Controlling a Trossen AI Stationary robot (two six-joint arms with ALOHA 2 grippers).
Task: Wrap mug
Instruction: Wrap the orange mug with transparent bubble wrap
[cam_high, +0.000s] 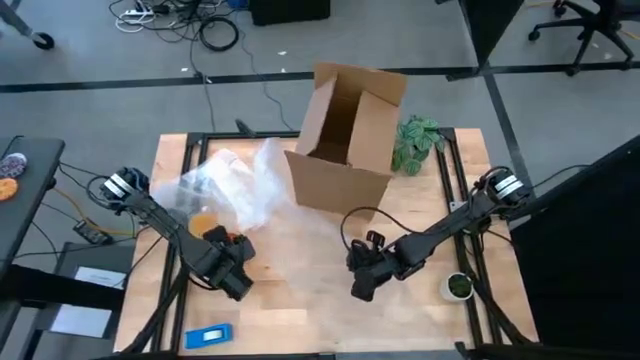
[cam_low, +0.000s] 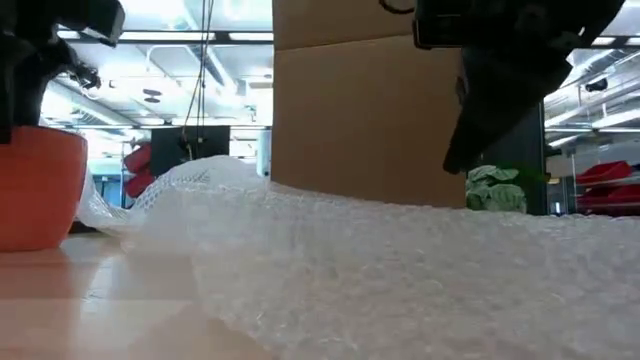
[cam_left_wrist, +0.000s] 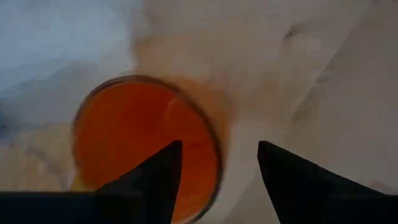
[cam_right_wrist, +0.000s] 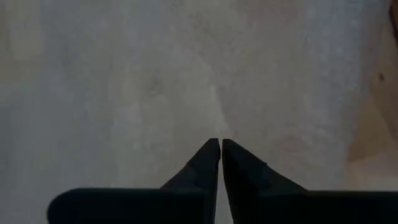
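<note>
Wrapping has not begun: mug (cam_left_wrist: 146, 146) stands bare on the tabletop (cam_high: 300, 320) beside the bubble wrap (cam_low: 400, 270). Left hand (cam_left_wrist: 217, 180) hovers above it, fingers apart. Right hand (cam_right_wrist: 221, 163), fingers together, hangs over the wrap.

I found no writing I could read anywhere: the cardboard box (cam_high: 345, 130) showed plain brown sides, the orange mug (cam_left_wrist: 146, 146) bore no mark, and the small blue object (cam_high: 209, 336) near my left arm was too small to make out.
</note>
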